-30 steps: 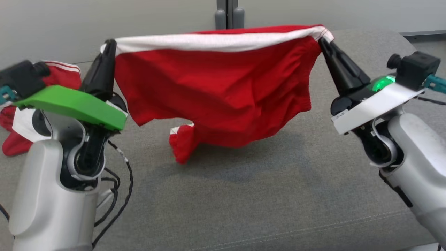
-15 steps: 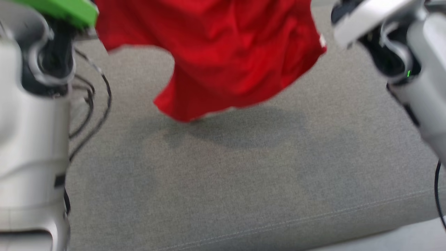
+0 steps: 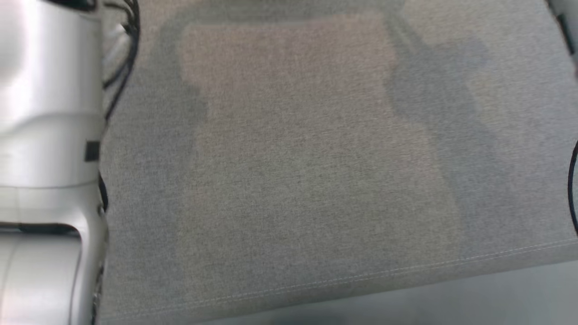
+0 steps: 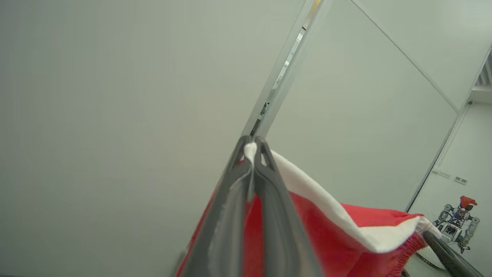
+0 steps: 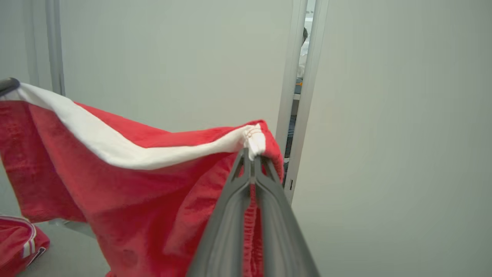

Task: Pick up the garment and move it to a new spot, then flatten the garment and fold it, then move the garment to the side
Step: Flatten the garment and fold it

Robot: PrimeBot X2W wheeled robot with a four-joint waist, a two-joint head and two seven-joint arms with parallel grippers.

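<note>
Pale wall (image 4: 96,115) bkgd | L claw (image 4: 253,145) pinched tight on garment (image 4: 326,231) side stripe (white) | R claw (image 5: 252,156) same, garment slung btwn

Red, white-banded garment (image 5: 134,192) aloft, outstretched

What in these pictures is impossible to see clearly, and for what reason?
1. Right wrist view: the lower hem of the garment, cut off by the bottom edge and partly hidden behind the right tool.
2. Left wrist view: the small figure at far right, too small to identify.
3. Right wrist view: the second red cloth, cut off by the left edge.
</note>
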